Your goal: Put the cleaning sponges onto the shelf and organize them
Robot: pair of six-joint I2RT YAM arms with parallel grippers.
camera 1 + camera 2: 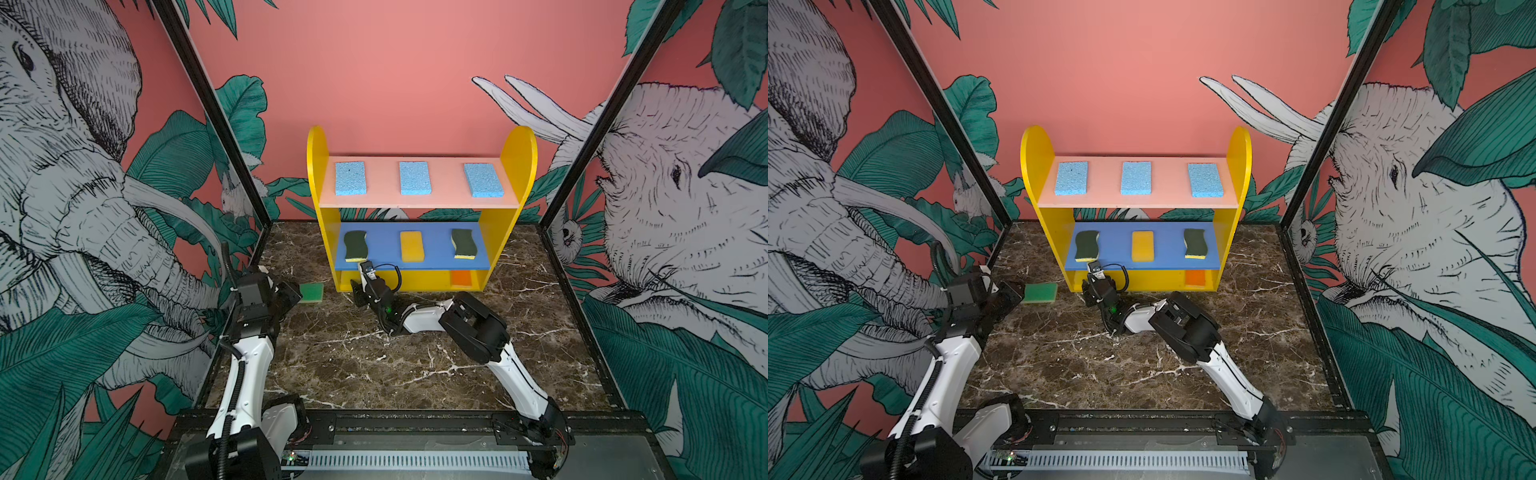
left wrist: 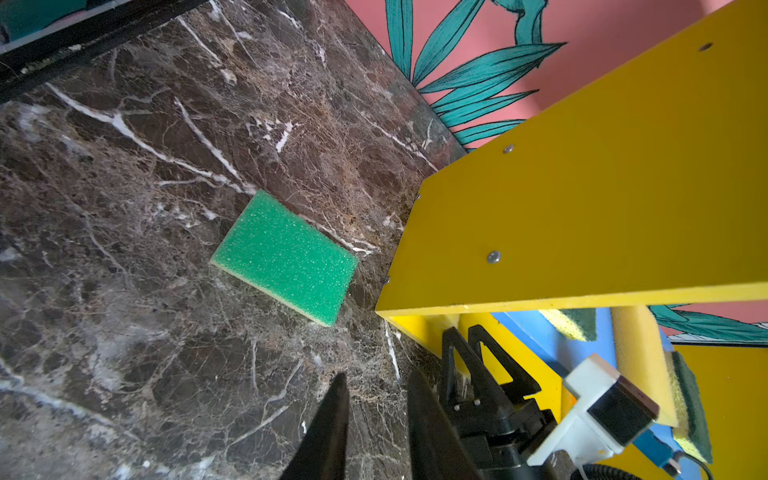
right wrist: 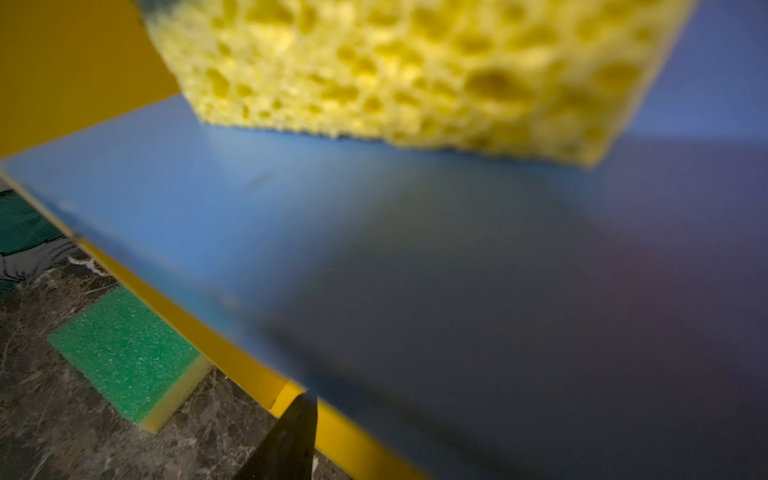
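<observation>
Left tool (image 2: 376, 382) hangs low over the worktop (image 1: 353, 357), just outside the left side panel of the shelf (image 1: 517, 166). Its two fingers stand a little way apart with only bare marble between them, and it grips nothing. Just ahead of it the green sponge (image 2: 286, 257) lies flat on the worktop, green face up. The sponge is near the foot of that same panel but clear of it.

The right tool (image 2: 461, 330) reaches across to the left end of the shelf's front. Its fingertips point into the bottom tier, under the blue middle board (image 1: 436, 249). The fingers stand apart, but the yellow showing between them could be a sponge or the shelf's own inside. I cannot tell whether this tool holds anything.

On the shelf's pink top board (image 1: 382, 183), three light-blue sponges (image 1: 350, 178) (image 1: 414, 178) (image 1: 483, 179) lie in a row, well apart from one another. On the blue middle board, the left wavy sponge (image 1: 355, 245) and the right wavy sponge (image 1: 463, 244) lie dark-green face up at either end. A yellow sponge (image 1: 411, 246) lies between them. The left wavy sponge sits close to the board's front edge, directly above the right tool. An orange sponge (image 1: 462, 277) lies on the yellow base (image 1: 415, 280) at the shelf's right end.
</observation>
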